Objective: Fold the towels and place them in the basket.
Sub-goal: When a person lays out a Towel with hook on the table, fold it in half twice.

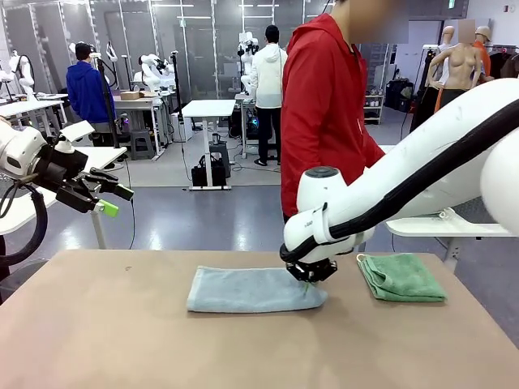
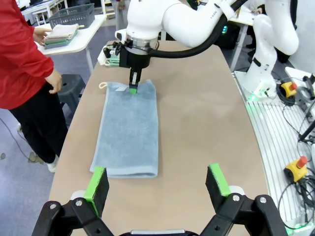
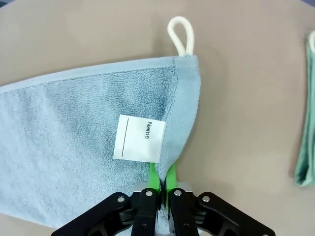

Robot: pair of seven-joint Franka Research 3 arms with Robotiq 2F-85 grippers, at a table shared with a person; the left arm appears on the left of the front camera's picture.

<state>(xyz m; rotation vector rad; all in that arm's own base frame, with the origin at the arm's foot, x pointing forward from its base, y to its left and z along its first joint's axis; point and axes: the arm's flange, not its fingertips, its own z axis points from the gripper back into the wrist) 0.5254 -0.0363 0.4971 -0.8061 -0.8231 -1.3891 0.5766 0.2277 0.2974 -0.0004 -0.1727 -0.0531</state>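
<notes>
Robotics lab: rows of white tables with robot arms (glass partitions behind).

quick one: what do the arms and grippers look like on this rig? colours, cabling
Both arms have glossy white rounded shells; the right arm carries a black cable along its length. The left gripper and right gripper are black, angular linkage frames with bright green finger pads. A black cable loops beneath the left arm.

Tabletop: plain tan surface, rounded corners. Two cloths lie directly on it. Grey-blue towel near the centre, folded into a long strip lying left to right (white name tag and cream hanging loop at its right end, seen from the right wrist). Mint green towel folded flat, to its right, apart from it.
</notes>
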